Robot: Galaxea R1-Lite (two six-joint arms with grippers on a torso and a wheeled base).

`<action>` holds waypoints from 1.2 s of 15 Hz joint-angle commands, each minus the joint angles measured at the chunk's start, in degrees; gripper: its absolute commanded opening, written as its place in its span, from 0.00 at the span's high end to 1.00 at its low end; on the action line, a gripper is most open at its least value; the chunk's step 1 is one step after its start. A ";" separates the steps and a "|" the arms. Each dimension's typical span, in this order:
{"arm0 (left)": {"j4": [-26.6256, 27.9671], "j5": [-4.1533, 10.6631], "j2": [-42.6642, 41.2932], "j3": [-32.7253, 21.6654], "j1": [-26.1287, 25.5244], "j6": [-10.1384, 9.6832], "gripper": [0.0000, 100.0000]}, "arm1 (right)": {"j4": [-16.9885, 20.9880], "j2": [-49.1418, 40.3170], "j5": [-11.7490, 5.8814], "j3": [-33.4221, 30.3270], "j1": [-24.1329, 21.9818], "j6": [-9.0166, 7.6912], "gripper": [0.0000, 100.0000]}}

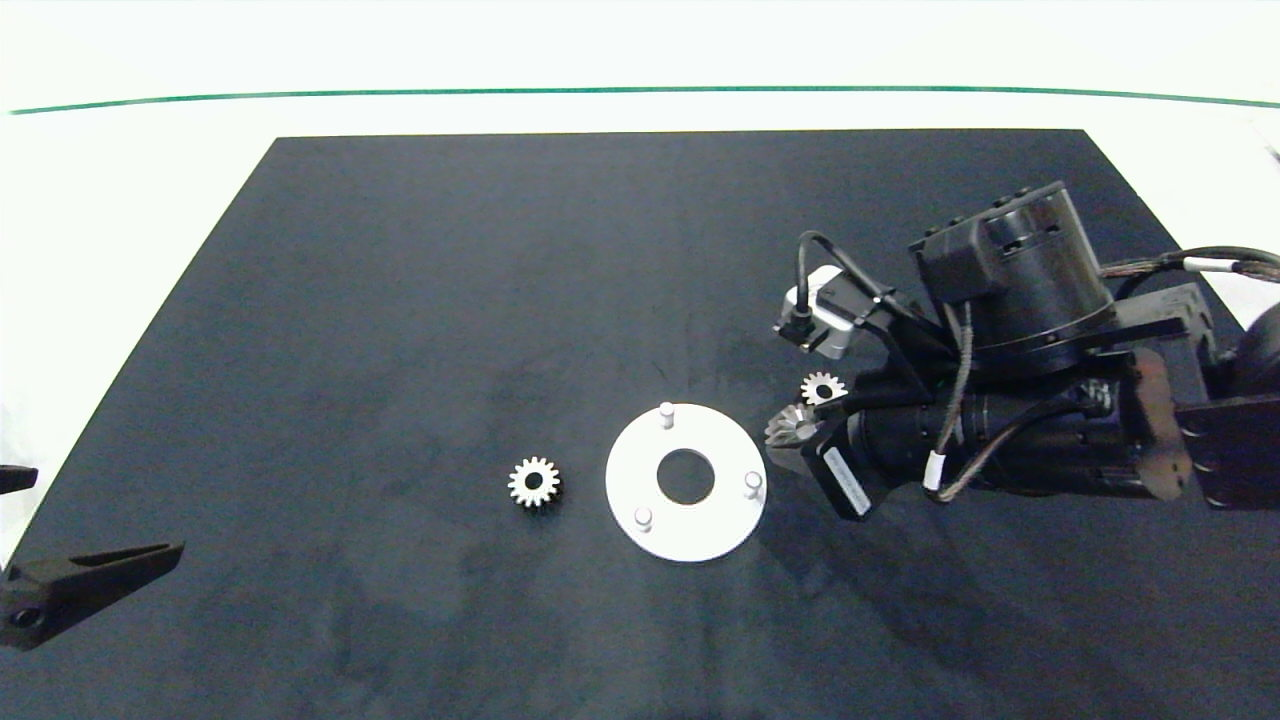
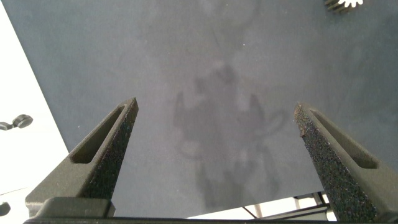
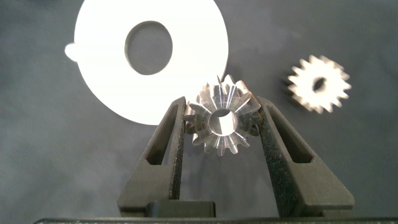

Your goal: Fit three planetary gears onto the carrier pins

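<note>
On the dark mat (image 1: 400,300) lies the flat white ring disc (image 1: 686,480) with three bare pegs. Beside it, the right gripper (image 3: 221,121) pinches one small silvery gear (image 3: 219,118); two more gears lie near. The left gripper (image 2: 214,134) waits wide apart, far off.

Small silvery toothed gear (image 2: 346,4) cut off by frame edge in left wrist view, only a few teeth showing. Second silvery gear (image 3: 318,83) blurred in right wrist view, teeth indistinct. Flat white ring-shaped disc (image 3: 99,74) w/ centre hole partly cropped there; its short whitish pegs barely discernible
</note>
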 commanded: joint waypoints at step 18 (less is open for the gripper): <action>0.15 0.04 -0.09 0.07 -0.32 0.04 0.00 | 5.77 6.96 0.02 -5.28 3.31 2.02 0.75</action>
